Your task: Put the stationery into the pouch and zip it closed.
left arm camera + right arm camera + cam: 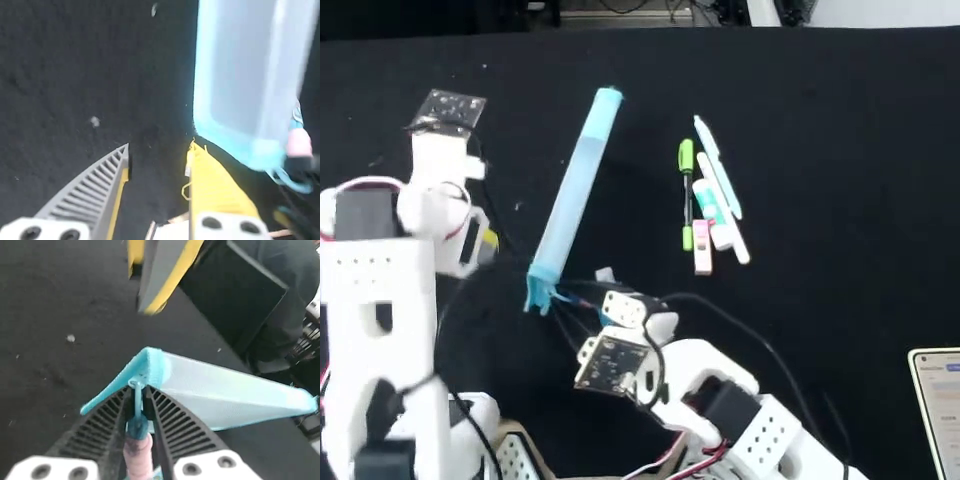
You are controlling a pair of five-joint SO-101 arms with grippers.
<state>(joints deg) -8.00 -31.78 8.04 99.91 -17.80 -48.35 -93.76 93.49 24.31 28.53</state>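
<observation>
Your pouch lies slantwise on the black tabletop. Your right tool is at its end nearest the arms. The stationery lies clustered to one side, apart from it.

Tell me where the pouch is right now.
In the high view the pouch lies slanted on the black table, left of the pens; the right gripper is shut on the zipper pull at its near end.
</observation>
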